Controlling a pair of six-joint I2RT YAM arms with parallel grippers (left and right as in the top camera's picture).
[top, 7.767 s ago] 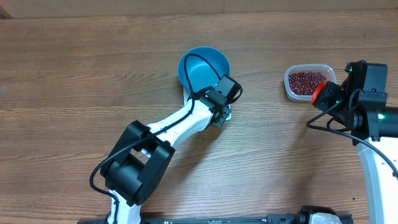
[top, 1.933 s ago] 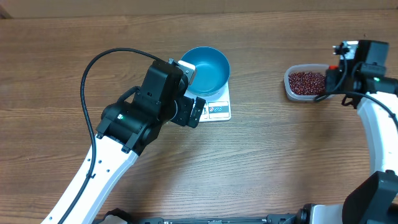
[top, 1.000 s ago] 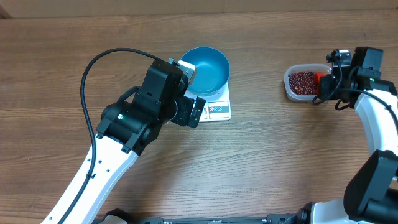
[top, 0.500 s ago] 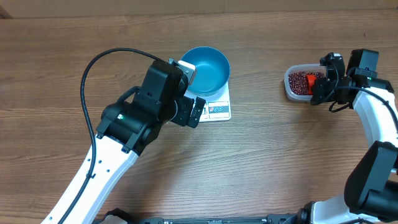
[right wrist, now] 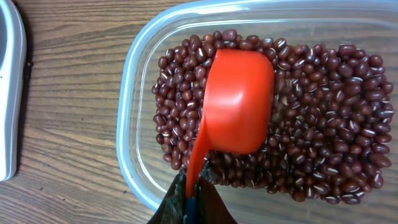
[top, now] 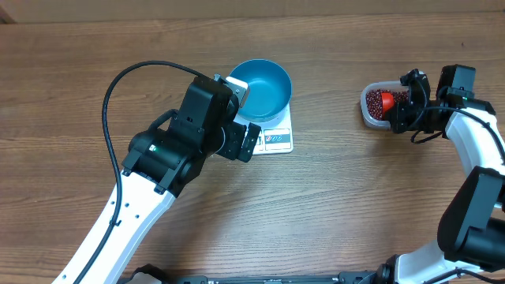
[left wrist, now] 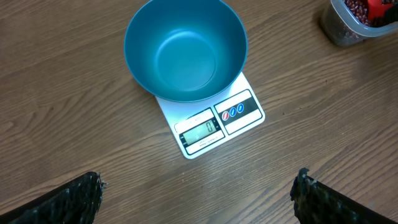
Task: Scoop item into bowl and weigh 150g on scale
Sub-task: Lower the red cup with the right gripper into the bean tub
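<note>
Left pincer (left wrist: 198, 200): jaws spread to full width. The two black fingertips (left wrist: 78, 199) sit at the lower corners of the wrist view, with nothing between them and nothing touched.
Right pincer (right wrist: 193, 204): clamped tight on the thin handle of a red scoop (right wrist: 239, 102).
Scoop: extends straight ahead of the right pincer. Its cup lies on the beans with the smooth outer side toward the wrist camera, so the contents cannot be told.
Beans (right wrist: 323, 149): just ahead of and below the right pincer, a loose layer in a clear plastic tub (right wrist: 127, 124).
Bowl (left wrist: 186, 50): ahead of the left pincer and apart from it, standing upright on the scale. The interior shows only smooth blue wall.
Scale (left wrist: 239, 115): under the bowl, with its front panel on the side nearer the left pincer.
Writing: the display (left wrist: 202, 131) reads 0. Beside it are three round button symbols (left wrist: 233, 111), one red and two blue. The finer print is too small to read.
Left arm (top: 150, 170): reaches from the lower left edge of the overhead view, the wrist raised over the table (top: 79, 79) beside the scale.
Right arm (top: 473, 142): rises along the right edge, bent at the elbow, with the wrist turned toward the tub.
</note>
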